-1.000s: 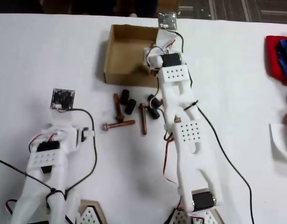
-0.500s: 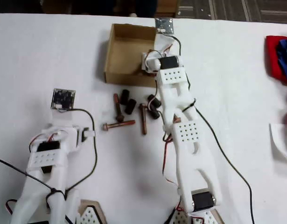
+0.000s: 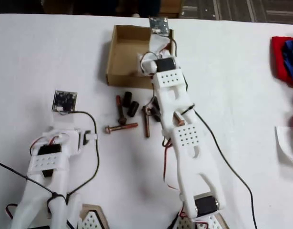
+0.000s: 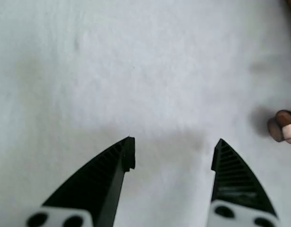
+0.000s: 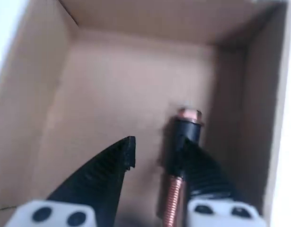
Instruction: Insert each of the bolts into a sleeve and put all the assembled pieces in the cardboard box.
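Now the right gripper [image 5: 157,147] is being held wide open inside the box [image 5: 150,21], with nothing clamped. A bolt [image 5: 171,201] already seated in its sleeve [image 5: 186,131] is lying against one finger [image 5: 207,179], close to a side wall of the box. For a clean drop-off, the jaws are best kept spread and the wrist lifted straight up, so that the piece is not being dragged or tipped by the finger it touches. Little room is being left by the wall beside the piece. The box floor toward the opposite wall is being left bare, so any sideways clearing is better made that way. Just outside the box's near wall, loose bolts [image 3: 121,127] and loose sleeves [image 3: 127,98] are lying close under the arm and are to be cleared on withdrawal. Well away from the box, the left gripper [image 4: 173,146] is being held open over the table [image 4: 136,61], gripping nothing.
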